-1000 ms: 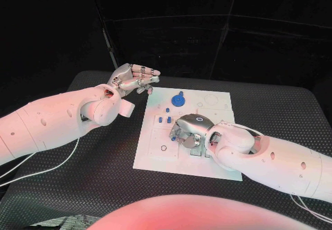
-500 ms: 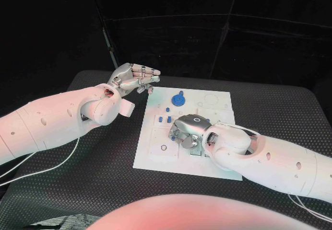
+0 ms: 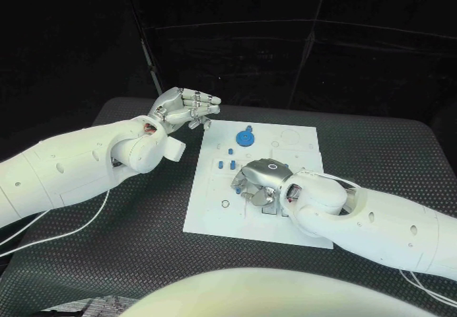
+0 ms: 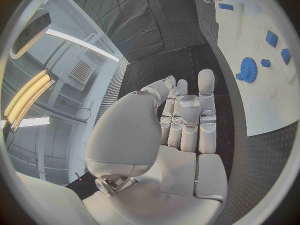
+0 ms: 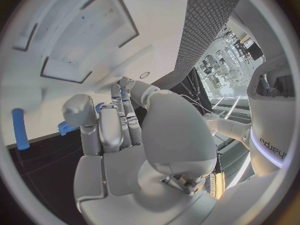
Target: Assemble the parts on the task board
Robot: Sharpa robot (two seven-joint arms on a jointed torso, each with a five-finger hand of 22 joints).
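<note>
The black table carries the white task board at its middle, and over the board's near half the right hand has crept a little toward the left edge compared with a second ago, hunching lower over the recessed slots; that suggests it is lining up on or pressing at a part there, though the hand itself hides the contact from the head camera. The left hand has not moved: it hovers off the board's far left corner, fingers together and lightly curled, holding nothing. The blue gear and the small blue pegs sit unchanged on the far half. The right wrist view adds what the head view cannot: the right hand's fingers curl inward near a small blue piece, with a blue pin lying just beside; whether anything is actually pinched I cannot tell
</note>
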